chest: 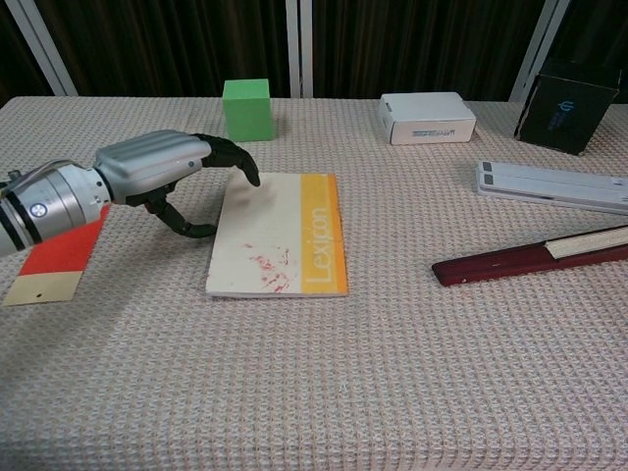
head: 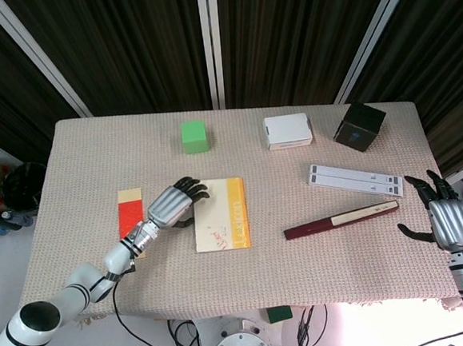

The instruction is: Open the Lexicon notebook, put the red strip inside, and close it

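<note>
At the notebook's (chest: 280, 234) left edge, the left hand (chest: 157, 167) arches, fingers (chest: 238, 162) curled apart, tips on the closed cover. The strip (chest: 61, 249) lies flat beside it. Only the head view shows the right hand (head: 448, 218), fingers spread, empty, off the surface's (head: 301, 248) right edge.

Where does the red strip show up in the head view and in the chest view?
Head view: the red strip lies left of centre on the cloth, just left of the left hand.
Chest view: it lies at the far left edge, partly behind the left forearm.
Shared landmark: the Lexicon notebook, right of the strip in both.
</note>
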Controlling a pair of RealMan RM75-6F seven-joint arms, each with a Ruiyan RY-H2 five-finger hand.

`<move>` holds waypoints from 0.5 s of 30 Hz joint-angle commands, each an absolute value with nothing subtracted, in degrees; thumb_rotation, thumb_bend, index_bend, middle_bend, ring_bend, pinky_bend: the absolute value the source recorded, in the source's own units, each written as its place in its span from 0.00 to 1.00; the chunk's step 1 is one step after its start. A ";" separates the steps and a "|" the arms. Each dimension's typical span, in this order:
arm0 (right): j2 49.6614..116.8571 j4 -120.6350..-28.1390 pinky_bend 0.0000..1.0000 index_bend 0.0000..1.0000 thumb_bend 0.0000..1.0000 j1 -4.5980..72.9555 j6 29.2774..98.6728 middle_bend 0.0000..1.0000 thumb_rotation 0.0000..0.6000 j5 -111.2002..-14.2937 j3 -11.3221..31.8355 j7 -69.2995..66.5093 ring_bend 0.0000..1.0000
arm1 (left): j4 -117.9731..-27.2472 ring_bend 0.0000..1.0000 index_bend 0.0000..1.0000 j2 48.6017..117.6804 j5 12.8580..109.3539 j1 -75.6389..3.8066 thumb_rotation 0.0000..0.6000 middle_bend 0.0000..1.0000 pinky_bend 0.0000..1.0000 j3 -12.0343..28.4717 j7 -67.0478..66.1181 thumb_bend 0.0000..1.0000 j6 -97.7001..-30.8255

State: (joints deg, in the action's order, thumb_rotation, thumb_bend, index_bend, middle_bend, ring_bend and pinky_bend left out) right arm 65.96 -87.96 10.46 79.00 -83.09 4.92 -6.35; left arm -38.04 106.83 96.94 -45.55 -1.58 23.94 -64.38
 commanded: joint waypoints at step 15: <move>65.77 -87.76 0.12 0.15 0.13 9.48 79.75 0.17 1.00 -82.13 5.39 -6.95 0.00 | -33.96 0.12 0.29 110.77 97.95 -49.33 1.00 0.18 0.13 -2.24 29.12 0.44 -65.10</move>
